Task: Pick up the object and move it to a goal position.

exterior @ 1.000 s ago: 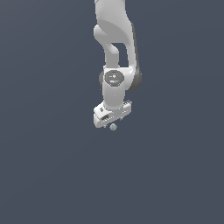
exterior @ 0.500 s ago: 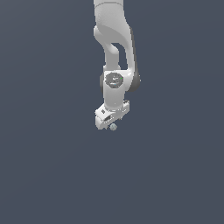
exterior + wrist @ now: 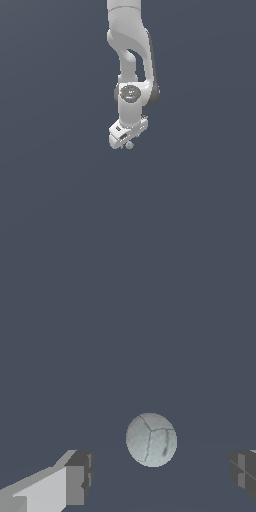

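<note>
1. Arm point(image 3: 131, 60), white and jointed, reaches down from the top of the exterior view against a plain dark grey-blue background
2. Its gripper point(image 3: 128, 141) sits at the lower end of the arm, tilted, with its fingers pointing downward
3. In the wrist view the gripper point(image 3: 160, 476) has its two dark-tipped fingers point(image 3: 80, 476) spread wide apart, one on each side of the ball point(image 3: 151, 439)
4. The ball is pale grey-green with thin dark crack-like lines on its surface; it lies between the fingers, with a clear gap to each, so neither finger touches it
5. In the exterior view the ball point(image 3: 129, 145) shows as a tiny dot right at the gripper's underside, partly hidden by it
</note>
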{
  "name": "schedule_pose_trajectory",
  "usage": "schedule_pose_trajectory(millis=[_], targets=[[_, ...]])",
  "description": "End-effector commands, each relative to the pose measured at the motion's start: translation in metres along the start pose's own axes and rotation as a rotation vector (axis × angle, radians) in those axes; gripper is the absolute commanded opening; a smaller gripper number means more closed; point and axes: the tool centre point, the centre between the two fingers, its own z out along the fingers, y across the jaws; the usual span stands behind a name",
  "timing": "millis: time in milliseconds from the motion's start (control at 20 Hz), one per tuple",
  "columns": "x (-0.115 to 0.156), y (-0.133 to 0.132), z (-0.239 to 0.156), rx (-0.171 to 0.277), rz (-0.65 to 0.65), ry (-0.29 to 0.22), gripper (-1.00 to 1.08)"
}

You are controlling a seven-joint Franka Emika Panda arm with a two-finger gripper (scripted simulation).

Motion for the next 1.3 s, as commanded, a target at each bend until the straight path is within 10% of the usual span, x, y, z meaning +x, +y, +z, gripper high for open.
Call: schedule_pose_trajectory(millis=[0, 550, 600, 1250], targets=[[0.0, -0.001, 0.009, 0.001, -0.001, -0.001, 1.0], [0.0, 0.0, 0.043, 0.0, -0.004, 0.0, 1.0], [0.0, 0.0, 0.043, 0.0, -0.004, 0.0, -1.0], [0.001, -0.001, 0.04, 0.0, -0.004, 0.0, -1.0]])
